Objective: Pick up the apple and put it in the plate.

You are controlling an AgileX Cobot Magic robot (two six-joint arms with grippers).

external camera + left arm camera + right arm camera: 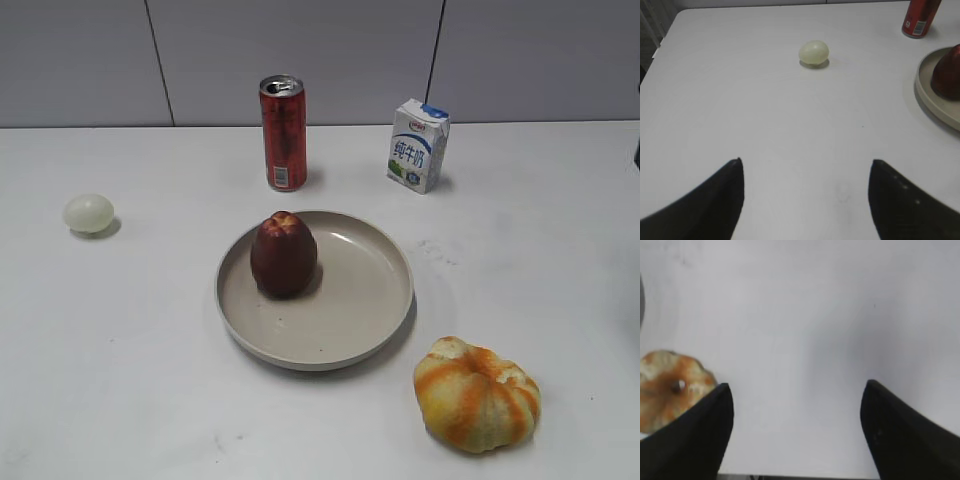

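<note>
Task looks done: the apple [283, 254] is seen standing upright in the plate [372, 300], left of its centre, and is held by nothing. Nothing appears left beyond parking the arms. Left pincer [805, 192]: jaws spread wide, empty, high over bare table; egg [814, 52] well ahead, plate and apple ahead to its right. Right pincer [796, 427]: jaws also apart, empty; striped pumpkin [670, 385] just beside its left finger.
</note>
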